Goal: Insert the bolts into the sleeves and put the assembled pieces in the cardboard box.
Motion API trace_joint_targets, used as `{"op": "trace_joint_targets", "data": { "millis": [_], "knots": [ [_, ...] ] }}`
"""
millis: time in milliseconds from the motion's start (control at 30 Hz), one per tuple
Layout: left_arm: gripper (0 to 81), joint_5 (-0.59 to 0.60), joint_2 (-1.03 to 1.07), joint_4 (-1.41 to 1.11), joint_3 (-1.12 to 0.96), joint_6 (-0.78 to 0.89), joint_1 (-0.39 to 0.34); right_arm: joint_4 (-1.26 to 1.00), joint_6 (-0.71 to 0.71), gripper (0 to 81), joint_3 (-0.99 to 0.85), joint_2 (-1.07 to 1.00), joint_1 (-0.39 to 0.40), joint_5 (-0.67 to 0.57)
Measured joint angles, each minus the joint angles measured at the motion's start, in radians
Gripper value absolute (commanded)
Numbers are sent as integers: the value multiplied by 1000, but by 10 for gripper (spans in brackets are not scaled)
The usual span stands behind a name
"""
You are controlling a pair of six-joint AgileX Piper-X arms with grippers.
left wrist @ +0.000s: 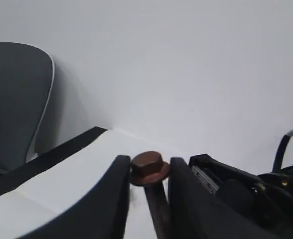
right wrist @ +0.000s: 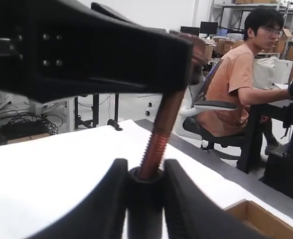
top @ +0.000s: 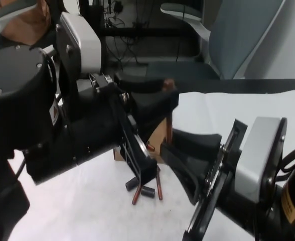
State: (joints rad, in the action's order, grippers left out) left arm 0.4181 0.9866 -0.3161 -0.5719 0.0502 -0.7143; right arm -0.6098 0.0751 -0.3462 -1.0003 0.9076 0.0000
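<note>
As left hand pinches bolt, tip in right hand's sleeve

One bolt and one sleeve are held, two more sleeves and at least two more bolts lie loose, and there is one cardboard box.

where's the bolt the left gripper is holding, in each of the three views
High view: the bolt hangs upright at mid-picture, head up, shaft pointing down.
Left wrist view: the bolt shows its brown head, clamped in the left gripper.
Right wrist view: the bolt shows its threaded shaft, entering the sleeve.
Shared landmark: the white bench cover.
</note>
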Motion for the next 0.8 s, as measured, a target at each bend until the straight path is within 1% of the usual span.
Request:
{"op": "trace_joint_targets", "data": {
  "millis": [33,100,133,167,200,233,267,367,600,700,767,800],
  "knots": [
    [10,14,0,8,0,-3,2,2,-1,6,2,-3,0,0],
    [129,35,0,15,0,-8,4,4,-3,6,4,-3,0,0],
    [234,41,0,18,0,-8,4,7,-4,6,4,-3,0,0],
    [361,45,0,17,0,-10,4,8,-4,6,4,-3,0,0],
    [508,56,0,17,0,-8,4,9,-4,6,4,-3,0,0],
    [631,72,0,27,0,-6,4,7,-4,6,4,-3,0,0],
    [700,89,0,37,0,-6,1,-2,-4,6,4,-3,0,10],
    [700,113,0,55,2,0,-4,-8,-5,6,1,-3,0,28],
    [700,113,-15,58,2,24,-4,18,-6,6,1,-3,-4,83],
    [700,85,-69,63,2,2,7,66,-9,6,0,-8,-14,83],
    [700,40,-123,75,2,-10,29,82,-18,6,0,-22,-27,83],
    [662,4,-154,94,2,-12,43,86,-31,6,-2,-34,-37,83]
  ]
}}
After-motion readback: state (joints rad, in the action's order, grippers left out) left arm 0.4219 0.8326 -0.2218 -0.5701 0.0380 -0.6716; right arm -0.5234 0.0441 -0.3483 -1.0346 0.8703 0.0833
